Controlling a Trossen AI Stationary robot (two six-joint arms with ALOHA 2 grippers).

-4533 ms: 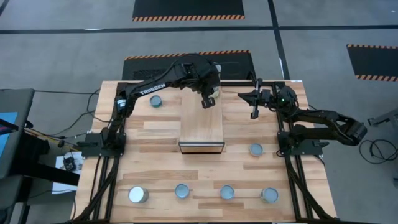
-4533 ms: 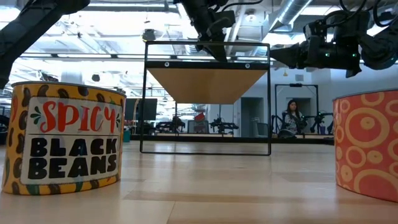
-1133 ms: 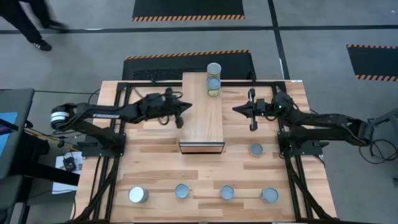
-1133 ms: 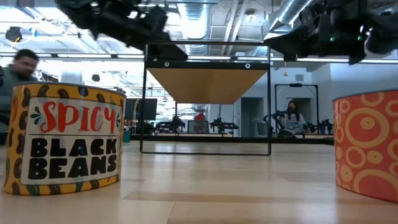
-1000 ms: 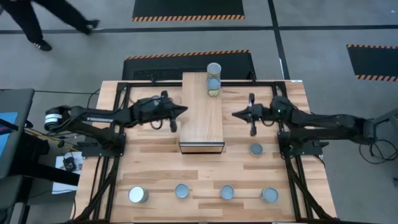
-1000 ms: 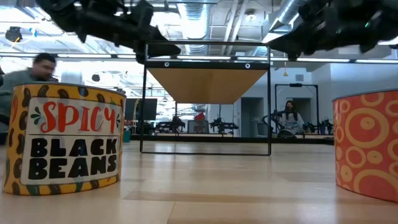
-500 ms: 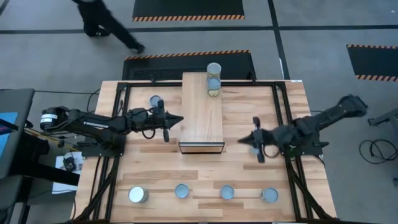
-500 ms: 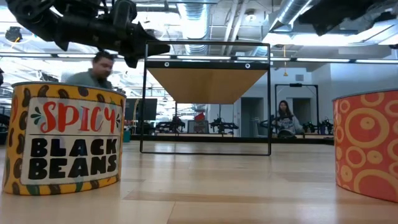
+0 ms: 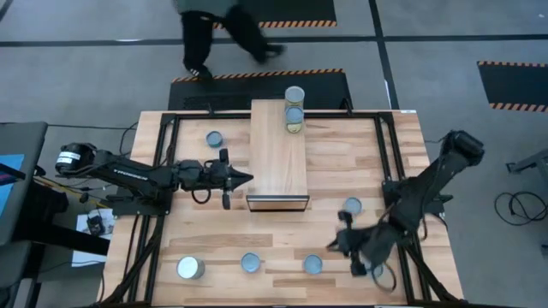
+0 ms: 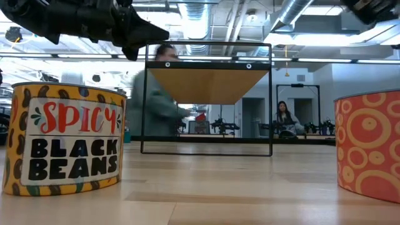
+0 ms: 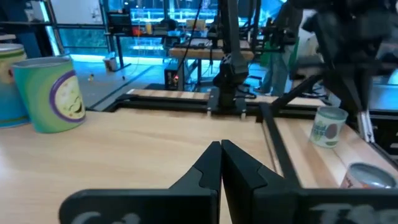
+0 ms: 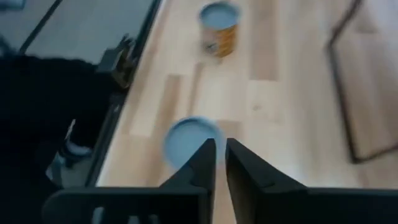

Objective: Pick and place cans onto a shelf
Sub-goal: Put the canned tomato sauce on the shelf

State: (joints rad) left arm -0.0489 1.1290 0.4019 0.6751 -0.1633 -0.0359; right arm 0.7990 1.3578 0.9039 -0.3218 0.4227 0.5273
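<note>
The light-wood shelf (image 9: 278,158) stands at the table's middle with two cans (image 9: 294,107) on its far end; they also show in the left wrist view (image 11: 53,93). Other cans stand on the table: one left of the shelf (image 9: 213,139), one to its right (image 9: 352,206), several along the near edge (image 9: 250,263). My left gripper (image 9: 242,178) is shut and empty, level beside the shelf's left side, near its front end. My right gripper (image 9: 341,244) is slightly open and empty, low over the near row, with a blue-topped can (image 12: 186,140) just ahead of its fingertips.
The shelf's black wire frame (image 10: 207,106) rises from the table. A black-beans can (image 10: 65,140) and an orange-patterned can (image 10: 369,144) stand close to the low camera. A person (image 9: 223,34) walks past the table's far side. Bare wood lies between shelf and near row.
My right gripper has swept from beside the shelf's right side toward the table's near edge and down to the near row of cans. My left gripper has drawn a little toward the near edge along the shelf's left side. A person has walked along behind the table.
</note>
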